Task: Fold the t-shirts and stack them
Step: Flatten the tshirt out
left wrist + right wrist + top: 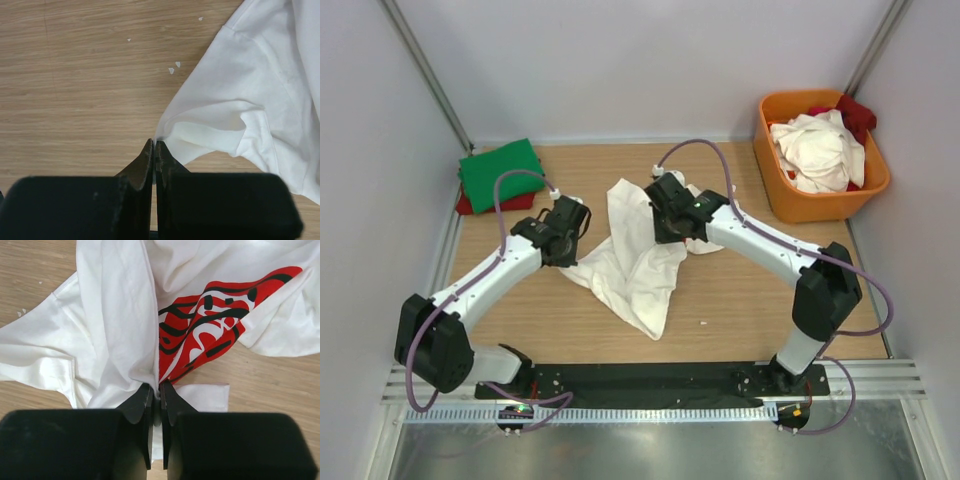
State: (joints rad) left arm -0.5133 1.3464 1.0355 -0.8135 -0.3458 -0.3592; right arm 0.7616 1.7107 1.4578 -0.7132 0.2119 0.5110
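**While one shirt lies crumpled, a small stack waits**

As I look down from above, the white t-shirt (635,260) sprawls unfolded in the middle of the table (740,300), with an arm at each side of it. The left gripper (570,235) sits at its left edge and the right gripper (670,215) over its upper part. At the far left corner a folded green t-shirt (500,172) rests on a red t-shirt (495,203), so two look done. The orange tub (775,190) at the far right holds more shirts (817,152), white and red, in a heap. By my reckoning most of the job is left.

From the left wrist, the left gripper (154,145) has its fingers pressed together, their tips touching the shirt's edge (230,115). Whether any cloth is caught between them I cannot tell.

From the right wrist, the right gripper (156,387) is clamped on a gathered fold of the white t-shirt, the cloth fanning up from the tips. The red print (210,325) shows creased and skewed, so nothing is laid flat yet, let alone folded.
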